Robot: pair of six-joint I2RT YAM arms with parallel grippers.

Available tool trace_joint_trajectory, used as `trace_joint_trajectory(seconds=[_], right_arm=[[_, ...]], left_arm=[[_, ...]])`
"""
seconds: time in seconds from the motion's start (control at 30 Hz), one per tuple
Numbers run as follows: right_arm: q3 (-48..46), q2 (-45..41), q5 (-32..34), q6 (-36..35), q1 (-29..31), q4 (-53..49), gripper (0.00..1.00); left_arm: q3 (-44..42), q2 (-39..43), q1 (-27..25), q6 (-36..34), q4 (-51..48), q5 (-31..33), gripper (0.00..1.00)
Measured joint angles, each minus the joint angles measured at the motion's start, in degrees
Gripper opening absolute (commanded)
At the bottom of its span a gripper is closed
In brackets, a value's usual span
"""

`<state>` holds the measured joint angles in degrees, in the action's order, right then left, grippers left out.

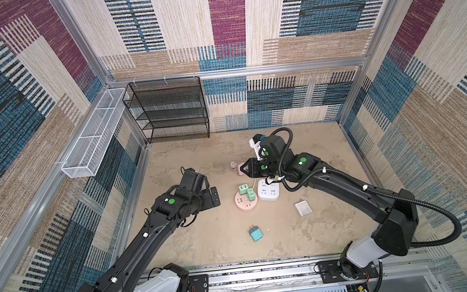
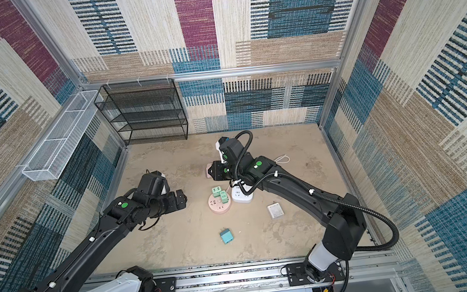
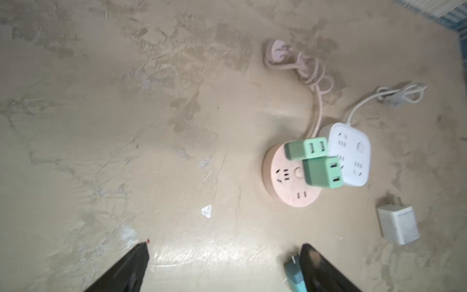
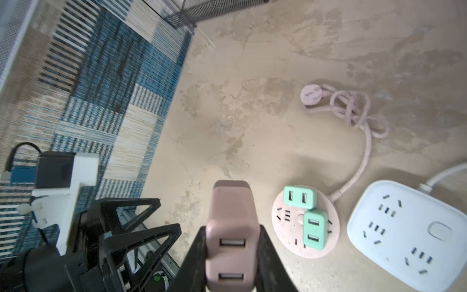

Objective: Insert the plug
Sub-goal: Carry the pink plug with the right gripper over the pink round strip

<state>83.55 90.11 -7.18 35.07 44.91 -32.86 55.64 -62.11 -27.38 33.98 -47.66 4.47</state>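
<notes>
Here, the right gripper (image 1: 242, 170) clamps a pink plug (image 4: 231, 215) above the floor, at 12 o'clock of the round socket (image 1: 245, 204). The left gripper (image 3: 225, 246) hangs wide and empty at 9. Likely trouble: two green plugs (image 1: 242, 188) crowd the socket, so a bump or missed slots. Mottled tan floor (image 1: 205, 240); patchwork carpet walls (image 1: 228, 24); black mesh shelf (image 1: 172, 111) at 11.

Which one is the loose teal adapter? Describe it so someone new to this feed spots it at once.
Start at the round pink power strip in the middle of the table. Between it and the robot's base rail, lying alone, is the teal adapter. Unlike the two mint-green adapters plugged into the strip and the white charger nearby, it is blue-green and lies flat, prongs showing.
</notes>
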Motion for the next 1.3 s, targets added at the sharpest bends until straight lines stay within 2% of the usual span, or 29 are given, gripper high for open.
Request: trace_joint_trajectory(seconds=[0.2, 0.4, 0.53, 0.8, 1.3], right_arm=[[4.26, 3.61, 6.16, -0.72, 3.45, -7.93, 0.0], [4.74, 4.28, 9.99, -0.35, 3.93, -11.17, 0.0], [4.92, 4.48, 11.52, 0.98, 4.79, -12.5, 0.0], [5.51, 4.96, 13.55, 2.38, 5.18, -14.25, 0.0], [13.2, 16.04, 12.37, 0.24, 6.99, -20.15, 0.0]], left_arm=[[-4.13, 3.34, 0.37, -1.33, 0.39, -2.6, 0.97], [-8.24, 6.78, 0.74, -1.05, 6.64, -8.11, 0.97], [-9.6, 7.37, 0.74, -0.68, 9.18, -9.55, 0.99], [-11.26, 9.66, 0.9, 1.01, 10.88, -9.42, 1.0], [-12.98, 11.23, 1.09, 1.05, 11.02, -9.16, 0.99]])
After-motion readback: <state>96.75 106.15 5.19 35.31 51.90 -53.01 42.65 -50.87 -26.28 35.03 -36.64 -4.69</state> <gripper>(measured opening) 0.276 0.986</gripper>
